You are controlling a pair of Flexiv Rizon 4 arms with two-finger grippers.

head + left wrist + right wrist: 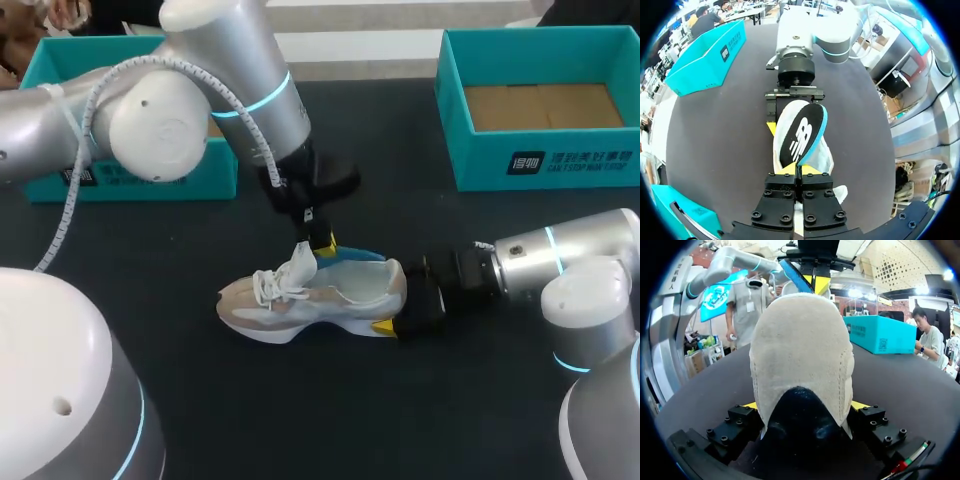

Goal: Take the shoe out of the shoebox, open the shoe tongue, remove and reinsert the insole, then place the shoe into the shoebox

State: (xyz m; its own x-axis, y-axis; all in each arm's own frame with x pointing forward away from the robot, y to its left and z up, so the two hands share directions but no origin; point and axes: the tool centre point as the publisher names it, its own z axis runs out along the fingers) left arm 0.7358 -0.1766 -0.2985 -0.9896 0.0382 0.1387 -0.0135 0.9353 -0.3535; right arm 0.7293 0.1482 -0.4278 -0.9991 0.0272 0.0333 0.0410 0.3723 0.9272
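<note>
Shoe (pixel 320 295) upright on table (pixel 400 420), toe toward left arm's side, heel toward right. Right gripper (pixel 405 300) clamped on heel. Left gripper (pixel 322 243) pinched together on insole (pixel 355 254), just above shoe opening, its length roughly along shoe's. Left arm nearer opening. Count: one shoe, one insole, two boxes: left box (pixel 45 65), right box (pixel 545 170).

Shoe (pixel 800 355) heel: beige suede-like cloth, matt, fuzzy nap. Insole (pixel 799 134): black matt face, blue foam edge. Table (pixel 300 400): dark, matt, smooth. Shoebox (pixel 480 160): teal card outside, brown cardboard inside. Left arm (pixel 200 90): silver, smooth, satin sheen. Left gripper (pixel 799 169): black matt body, bolted; yellow tips look plastic.
</note>
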